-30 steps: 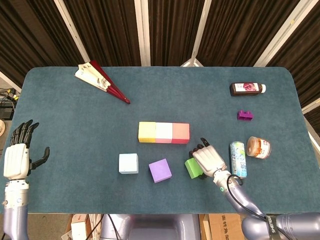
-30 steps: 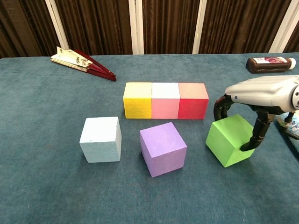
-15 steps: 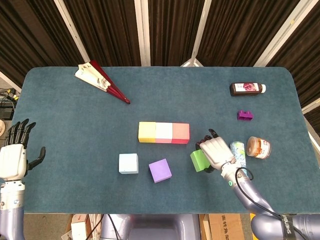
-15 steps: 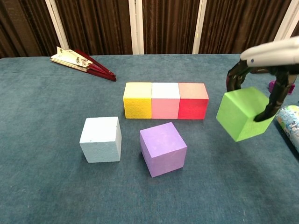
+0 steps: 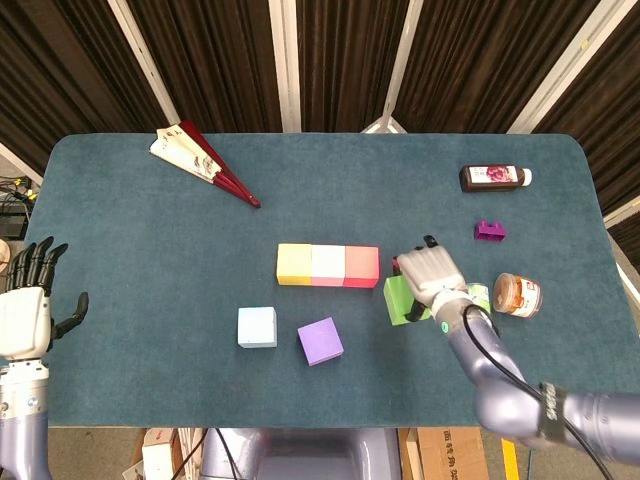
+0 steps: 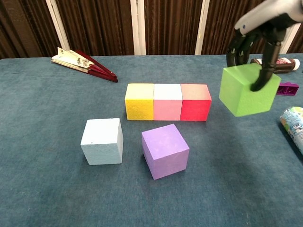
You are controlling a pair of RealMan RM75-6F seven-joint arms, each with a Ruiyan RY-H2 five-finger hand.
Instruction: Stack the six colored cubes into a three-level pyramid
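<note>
Left hand (image 5: 28, 318) hangs off the tabletop (image 5: 150, 260) edge, fingers spread, holding nothing. Blue cube (image 6: 102, 140) and purple cube (image 6: 165, 150) sit loose in front of the yellow-pink-red row (image 6: 167, 101). Right hand (image 5: 432, 273) pinches the green cube (image 6: 246, 90) in the air, right of the row. My worry: it's tilted, so it could land crooked and knock the red one.

No text could be read with certainty. The dark bottle (image 5: 494, 178) carried a pink label, the can (image 6: 293, 124) blue print and the folded fan (image 5: 197, 160) small markings, all too small or blurred to make out. The cubes were unmarked.
</note>
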